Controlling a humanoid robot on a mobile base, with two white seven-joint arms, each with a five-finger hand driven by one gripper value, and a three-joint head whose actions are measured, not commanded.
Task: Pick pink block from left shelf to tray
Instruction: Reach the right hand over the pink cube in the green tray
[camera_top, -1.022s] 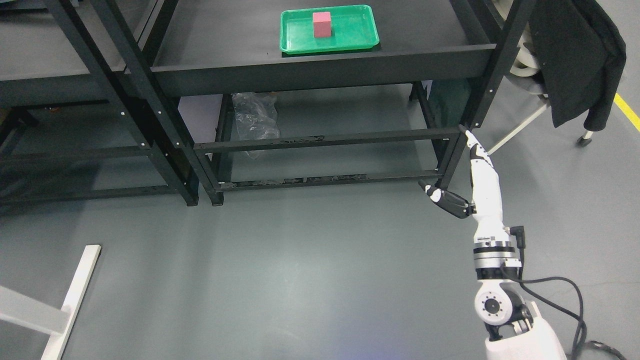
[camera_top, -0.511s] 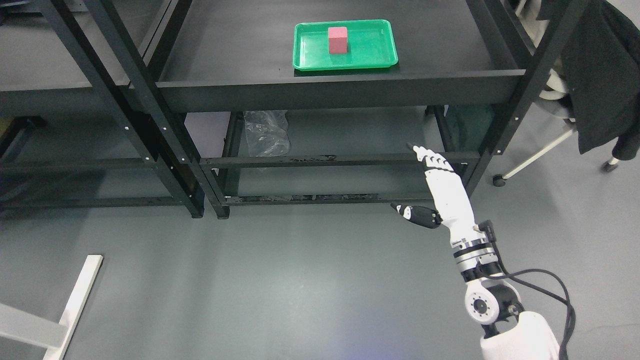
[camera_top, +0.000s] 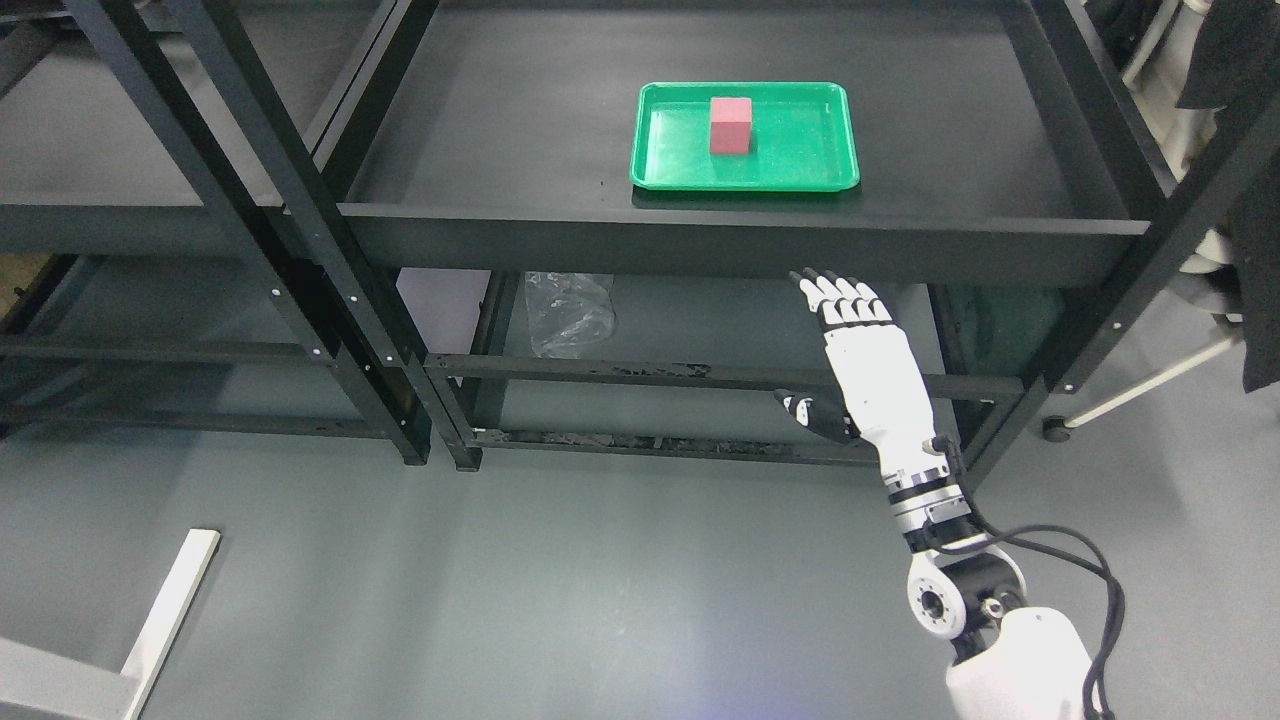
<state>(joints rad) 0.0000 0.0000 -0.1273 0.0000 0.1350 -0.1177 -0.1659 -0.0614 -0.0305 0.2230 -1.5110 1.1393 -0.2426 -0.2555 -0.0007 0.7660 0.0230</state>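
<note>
Pink block (camera_top: 730, 125) upright inside the green tray (camera_top: 800, 175), tray near the shelf's (camera_top: 700, 245) front edge, right hand (camera_top: 850, 350) below that edge, fingers spread wide, holding nothing, clear plastic bag (camera_top: 567, 310) underneath the shelf

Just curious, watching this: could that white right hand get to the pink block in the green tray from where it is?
Probably yes. The right hand, fingers open, is below the shelf's front lip; nothing covers the pink block in the green tray, so it would need to rise over that lip.
</note>
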